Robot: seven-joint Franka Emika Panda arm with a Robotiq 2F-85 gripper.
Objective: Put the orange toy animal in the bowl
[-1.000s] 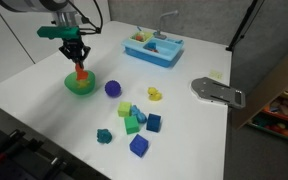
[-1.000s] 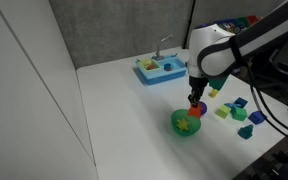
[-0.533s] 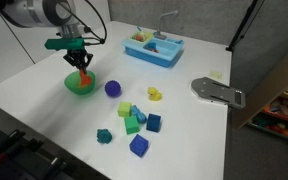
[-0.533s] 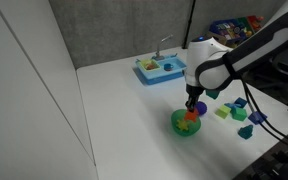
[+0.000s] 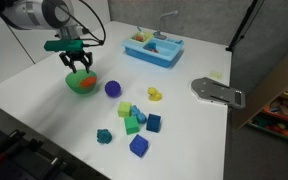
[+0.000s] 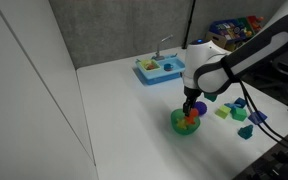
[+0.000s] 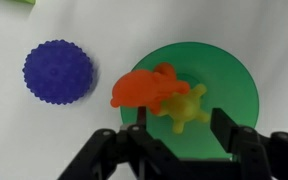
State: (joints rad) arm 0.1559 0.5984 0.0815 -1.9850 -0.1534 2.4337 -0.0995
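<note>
Orange toy animal [image 7: 147,87] lies in the bowl [image 7: 236,82]; fingers [image 7: 227,130] spread wide (clear of it).

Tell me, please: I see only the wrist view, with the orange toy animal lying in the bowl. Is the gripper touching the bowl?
Observer: In an exterior view the gripper hangs close above the bowl; I see no contact.
Operator: What lies beyond the purple ball?
Observer: A cluster of coloured blocks lies past it, apart from the ball.
Operator: Is any other container nearby?
Observer: A blue tray stands well apart from the bowl and the ball.
</note>
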